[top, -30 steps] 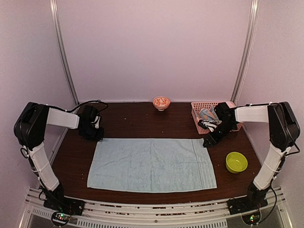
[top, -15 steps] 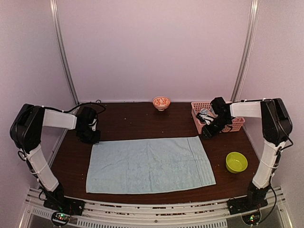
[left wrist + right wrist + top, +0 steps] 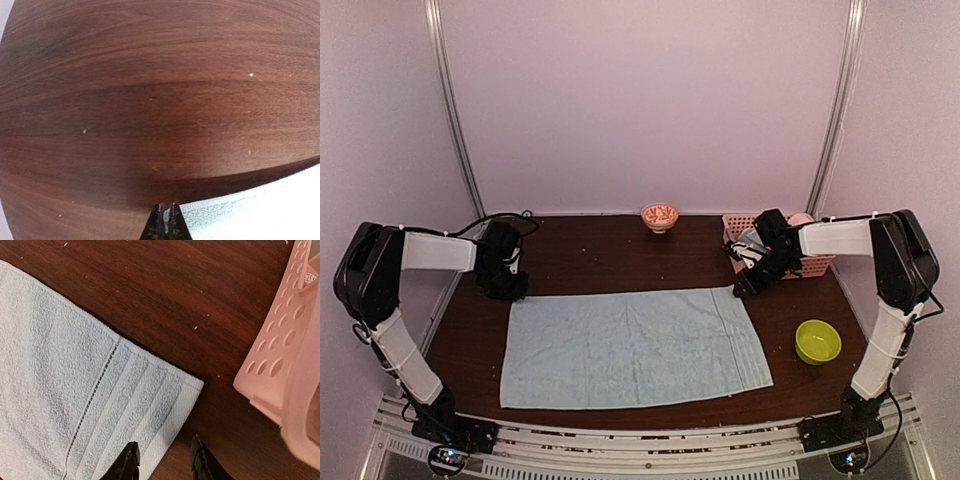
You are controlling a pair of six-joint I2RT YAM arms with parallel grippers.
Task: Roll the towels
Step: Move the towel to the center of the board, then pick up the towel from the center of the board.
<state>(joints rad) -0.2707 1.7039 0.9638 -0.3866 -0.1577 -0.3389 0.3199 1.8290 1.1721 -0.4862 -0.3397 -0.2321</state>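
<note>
Lying flat, the towel point(image 3: 635, 345) looks soft and limp; left gripper point(image 3: 164, 220) pinches one far corner, right gripper point(image 3: 164, 454) gapes over the other.

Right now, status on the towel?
Left gripper shut at towel corner. Right gripper open over opposite corner. Towel flat, unrolled. Pink basket close beside right gripper.
</note>
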